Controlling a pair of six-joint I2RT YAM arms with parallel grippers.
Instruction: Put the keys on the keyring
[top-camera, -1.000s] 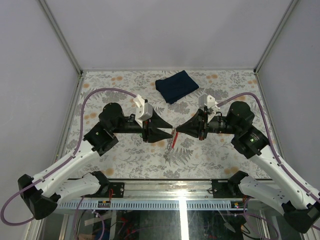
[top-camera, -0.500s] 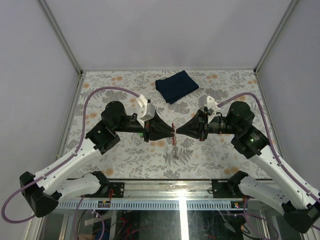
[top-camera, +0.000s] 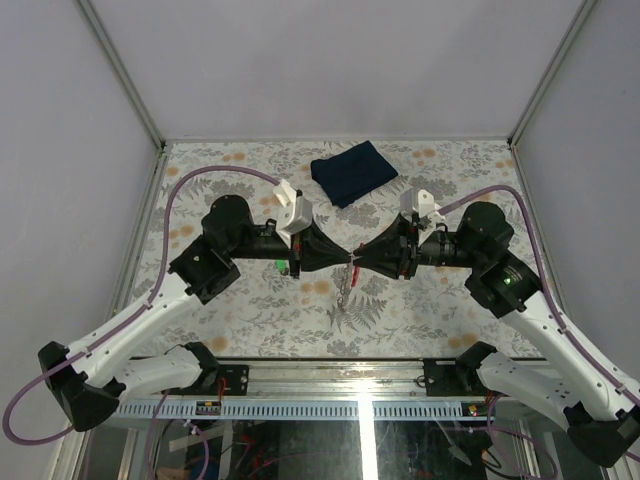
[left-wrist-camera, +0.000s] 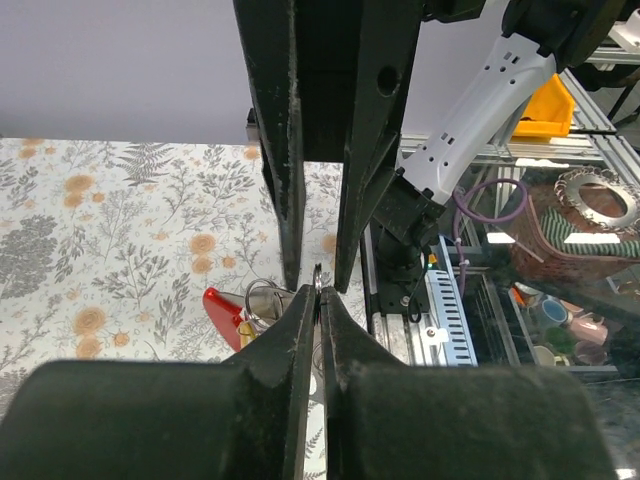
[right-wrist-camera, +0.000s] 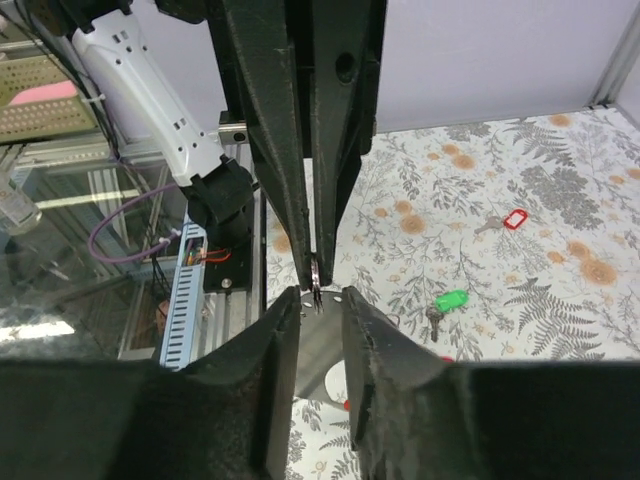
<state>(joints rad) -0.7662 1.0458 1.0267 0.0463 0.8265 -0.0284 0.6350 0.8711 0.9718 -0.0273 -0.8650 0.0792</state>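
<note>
One floral table (top-camera: 260, 322) carries one folded dark blue cloth (top-camera: 353, 171) at its back. Two grippers meet tip to tip above the middle: the left gripper (left-wrist-camera: 318, 292) is pinched tight on the one keyring (top-camera: 347, 283), while the right gripper (right-wrist-camera: 320, 297) has its fingers parted either side of the loop. The red tag (left-wrist-camera: 225, 308) hangs below, and one green key (right-wrist-camera: 452, 300) lies on the table

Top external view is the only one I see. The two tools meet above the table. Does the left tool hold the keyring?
Observer: Yes. The left wrist view shows the left tool shut on the thin keyring.
Operator: And the right tool?
Observer: Open, with the keyring in the gap between its jaws.
Operator: Where is the green key?
Observer: It lies on the table, apart from the keyring.
</note>
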